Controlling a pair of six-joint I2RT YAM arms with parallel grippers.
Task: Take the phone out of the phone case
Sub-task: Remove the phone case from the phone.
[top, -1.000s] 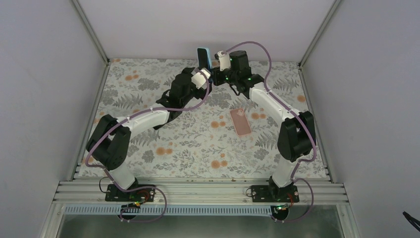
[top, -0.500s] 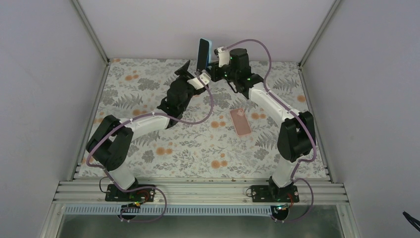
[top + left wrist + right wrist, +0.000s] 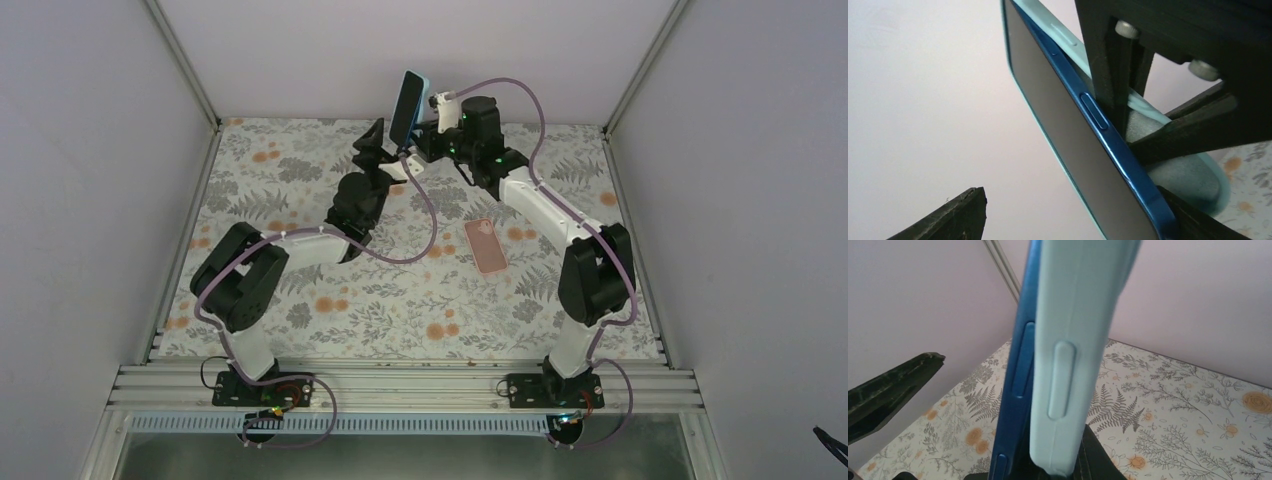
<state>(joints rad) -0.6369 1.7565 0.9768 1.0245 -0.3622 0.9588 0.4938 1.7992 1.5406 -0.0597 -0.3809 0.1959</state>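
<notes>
The right gripper [image 3: 420,138] is clamping the lower end of the pale teal phone case [image 3: 1073,340], holding it raised over the far side of the floral table [image 3: 300,200]. The left gripper [image 3: 385,143] is hovering alongside, jaws spread, while the blue phone [image 3: 1058,115] is showing one long edge outside the case rim.

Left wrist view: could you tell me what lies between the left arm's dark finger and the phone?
Nothing. That view shows a bare gap between the finger and the phone, with only wall behind.
</notes>
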